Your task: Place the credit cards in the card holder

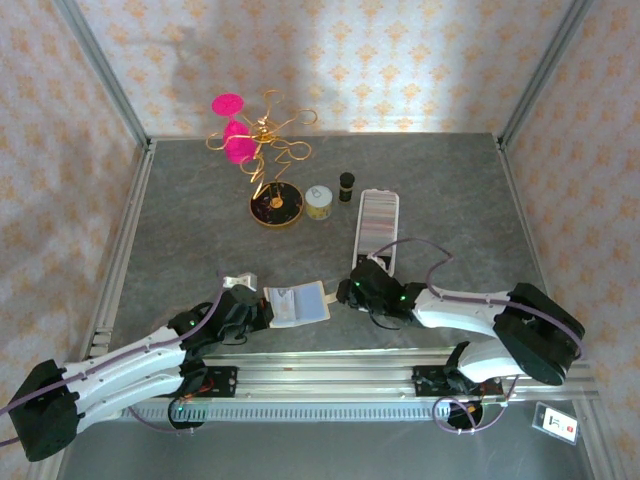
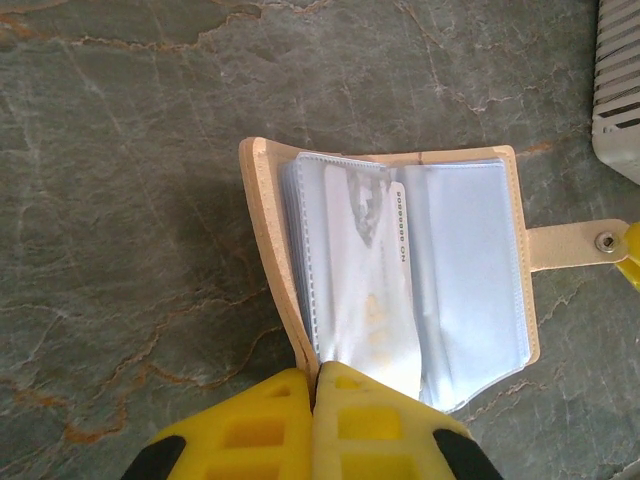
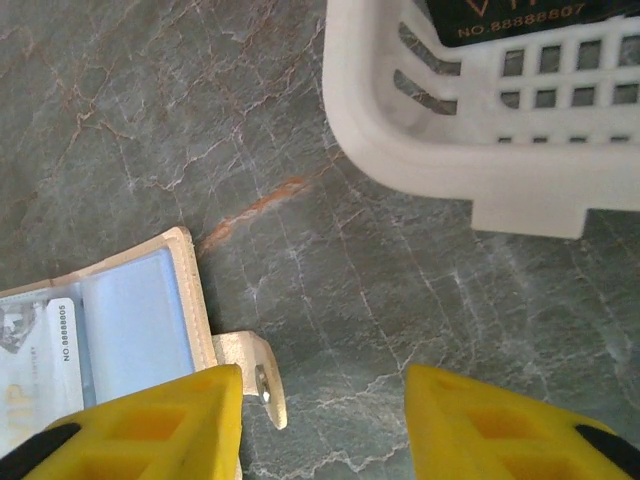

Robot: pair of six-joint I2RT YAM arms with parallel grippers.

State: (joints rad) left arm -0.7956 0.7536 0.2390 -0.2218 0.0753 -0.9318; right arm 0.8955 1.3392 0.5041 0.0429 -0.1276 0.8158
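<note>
The cream-beige card holder [image 2: 270, 230] lies open on the grey table, its clear sleeves facing up. A whitish credit card [image 2: 372, 290] sits in a sleeve near the fold. My left gripper [image 2: 316, 388] is shut on the near edge of the holder's left cover. In the top view the card holder [image 1: 297, 304] lies between both grippers, the left gripper [image 1: 262, 311] at its left side. My right gripper [image 3: 322, 420] stands open over bare table, its left finger beside the snap-tab strap [image 3: 256, 378]. A dark credit card [image 3: 510, 15] lies in the white ribbed case [image 3: 460, 170].
The long ribbed case [image 1: 377, 225] lies just beyond my right gripper [image 1: 346, 291]. Further back stand a gold wire stand with pink pieces [image 1: 272, 205], a small round tin [image 1: 319, 203] and a small dark bottle [image 1: 346, 183]. A metal rail [image 1: 330, 372] runs along the near edge.
</note>
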